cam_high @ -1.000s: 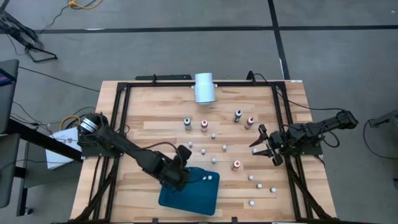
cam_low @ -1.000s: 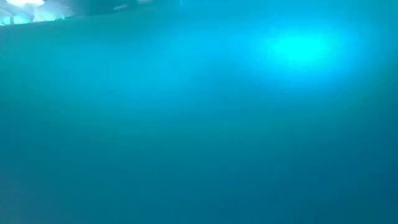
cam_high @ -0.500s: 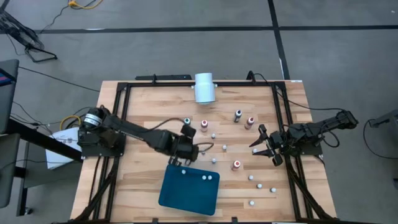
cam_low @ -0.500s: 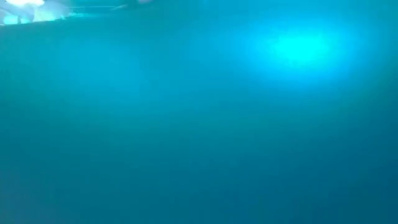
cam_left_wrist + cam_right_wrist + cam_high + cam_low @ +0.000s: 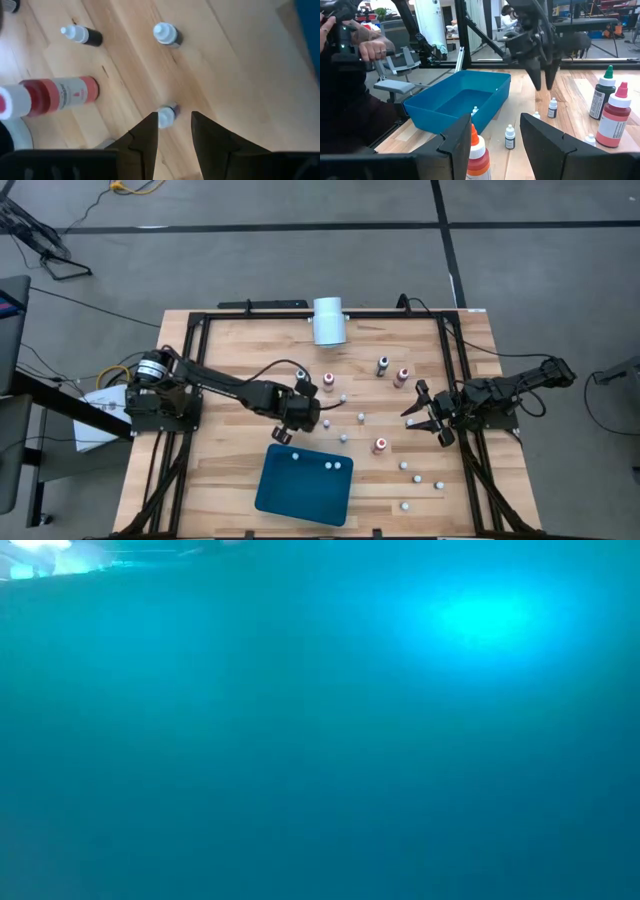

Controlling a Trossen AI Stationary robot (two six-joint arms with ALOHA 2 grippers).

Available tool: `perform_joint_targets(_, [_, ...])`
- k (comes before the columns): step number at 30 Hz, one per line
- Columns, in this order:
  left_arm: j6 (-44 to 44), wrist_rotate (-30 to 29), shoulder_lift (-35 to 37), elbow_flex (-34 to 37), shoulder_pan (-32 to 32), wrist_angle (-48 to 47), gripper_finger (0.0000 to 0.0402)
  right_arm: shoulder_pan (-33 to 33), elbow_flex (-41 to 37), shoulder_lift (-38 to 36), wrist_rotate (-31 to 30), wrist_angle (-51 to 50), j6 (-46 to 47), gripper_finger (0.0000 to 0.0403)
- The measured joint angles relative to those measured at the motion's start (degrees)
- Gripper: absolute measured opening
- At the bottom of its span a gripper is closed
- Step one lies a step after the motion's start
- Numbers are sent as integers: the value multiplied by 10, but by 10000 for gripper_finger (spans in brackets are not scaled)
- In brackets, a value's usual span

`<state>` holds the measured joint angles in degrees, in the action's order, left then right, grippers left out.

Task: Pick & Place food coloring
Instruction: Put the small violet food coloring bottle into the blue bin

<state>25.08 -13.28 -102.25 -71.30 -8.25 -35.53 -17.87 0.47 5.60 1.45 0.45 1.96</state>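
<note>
The food coloring bottles stand scattered on the wooden table [image 5: 230, 470]. Among them are a red one [image 5: 328, 382], a dark one [image 5: 382, 365] and several tiny white-capped ones [image 5: 361, 417]. Three lie in the teal tray [image 5: 300, 495]. My left gripper [image 5: 308, 418] [image 5: 174, 122] hovers open over the table's middle, pointing steeply down. A tiny bottle [image 5: 166, 116] stands just ahead of its fingertips, close to one finger. My right gripper [image 5: 415, 408] [image 5: 497, 140] waits open at the right edge, level, with a red bottle [image 5: 477, 155] close before it.
A large white cylinder [image 5: 329, 320] lies at the far edge. The black frame rails [image 5: 200, 360] run along the table's sides. The low view is filled with teal. A larger red bottle [image 5: 60, 95] and two tiny ones [image 5: 82, 35] [image 5: 166, 34] stand near my left gripper. A person [image 5: 350, 75] is beyond the table.
My left gripper has gone from over the tray's far left corner toward the table's far edge and a little right, and now stands over the loose bottles in the middle. A bottle that it covered now shows in the tray. My right arm has kept still.
</note>
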Motion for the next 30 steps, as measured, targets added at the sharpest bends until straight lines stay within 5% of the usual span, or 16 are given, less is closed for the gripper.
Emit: perform_joint_targets(30, [9, 35, -51, 4, 55, 8, 109, 0, 0, 0, 0, 0, 0, 159])
